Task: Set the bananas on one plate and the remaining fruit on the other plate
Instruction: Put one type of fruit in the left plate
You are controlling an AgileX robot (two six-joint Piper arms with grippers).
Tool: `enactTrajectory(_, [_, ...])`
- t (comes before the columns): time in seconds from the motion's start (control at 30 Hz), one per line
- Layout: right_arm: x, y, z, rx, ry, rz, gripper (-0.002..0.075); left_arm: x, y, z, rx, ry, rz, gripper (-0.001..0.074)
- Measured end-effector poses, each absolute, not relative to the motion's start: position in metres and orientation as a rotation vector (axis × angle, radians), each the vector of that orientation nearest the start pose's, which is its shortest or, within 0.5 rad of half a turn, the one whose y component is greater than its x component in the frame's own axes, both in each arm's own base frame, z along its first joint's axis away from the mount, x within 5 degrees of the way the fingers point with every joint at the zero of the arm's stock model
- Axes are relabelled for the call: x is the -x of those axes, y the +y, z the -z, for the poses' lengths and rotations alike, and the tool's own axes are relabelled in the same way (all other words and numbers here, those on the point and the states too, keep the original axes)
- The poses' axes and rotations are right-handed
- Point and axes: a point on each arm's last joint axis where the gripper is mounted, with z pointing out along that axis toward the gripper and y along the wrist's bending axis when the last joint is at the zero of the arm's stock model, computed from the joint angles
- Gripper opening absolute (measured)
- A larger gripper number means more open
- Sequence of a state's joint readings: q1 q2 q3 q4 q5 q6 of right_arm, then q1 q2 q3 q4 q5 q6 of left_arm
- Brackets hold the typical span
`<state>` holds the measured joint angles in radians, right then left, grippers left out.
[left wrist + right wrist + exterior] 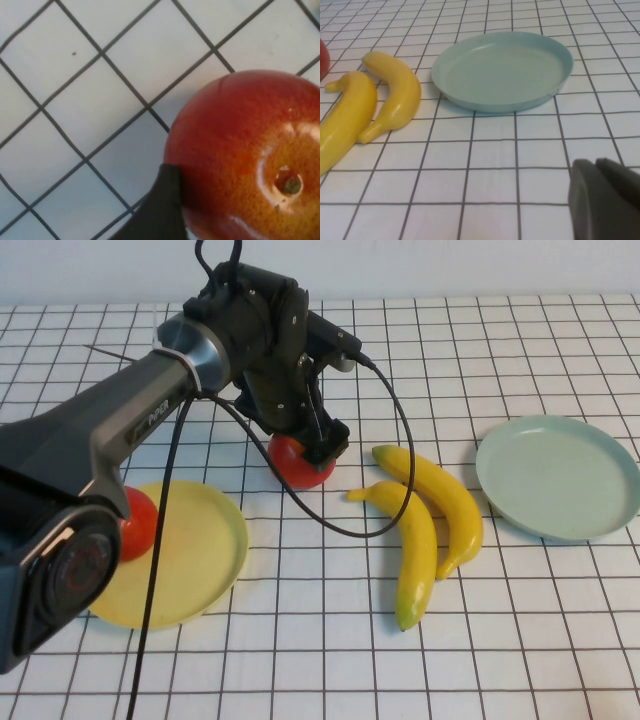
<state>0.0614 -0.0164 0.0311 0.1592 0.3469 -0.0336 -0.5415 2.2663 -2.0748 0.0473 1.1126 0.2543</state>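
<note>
My left gripper (305, 452) stands open, straddling a red apple (300, 464) that rests on the table at centre. In the left wrist view one dark finger (157, 210) lies against the apple's (240, 150) side. A second red apple (138, 522) sits on the pale yellow plate (205, 545), partly hidden by my left arm. Two yellow bananas (445, 495) (415, 550) lie side by side on the table, left of the empty mint-green plate (560, 475). My right gripper (607, 200) is shut, low over the table on the near side of the green plate (502, 70).
A black cable (330, 525) loops from the left wrist down past the apple toward the bananas. The table is a white cloth with a black grid. The right arm does not show in the high view.
</note>
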Motion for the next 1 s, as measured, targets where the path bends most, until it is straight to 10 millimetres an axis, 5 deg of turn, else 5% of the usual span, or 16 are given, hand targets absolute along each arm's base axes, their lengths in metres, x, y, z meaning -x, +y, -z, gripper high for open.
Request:
enactTrajectory(0.4, [-0.053,0.008,-0.173,-0.014,1.844,-0.176,-0.0015,-0.423,-0.252,-0.227,-1.094,2.574,0.029,0.0584])
enactTrajectory(0.53, [-0.053,0.008,-0.173,-0.014,1.844,-0.176,-0.0015,-0.415,-0.244,-0.247,-1.110,2.591,-0.022,0.0584])
enactTrajectory(0.7, [-0.053,0.008,-0.173,-0.014,1.844,-0.176,-0.0015,-0.395,-0.222,-0.307,-1.050,2.513,-0.057,0.0584])
enactTrajectory(0.83, [-0.053,0.008,-0.173,-0.016,1.844,-0.179,-0.0015,-0.373,-0.194,-0.333,-0.976,2.527,-0.059,0.0584])
enactTrajectory(1.0, [-0.053,0.008,-0.173,-0.017,1.844,-0.181,-0.0015,-0.350,-0.158,-0.305,-0.899,2.700,-0.096,0.0584])
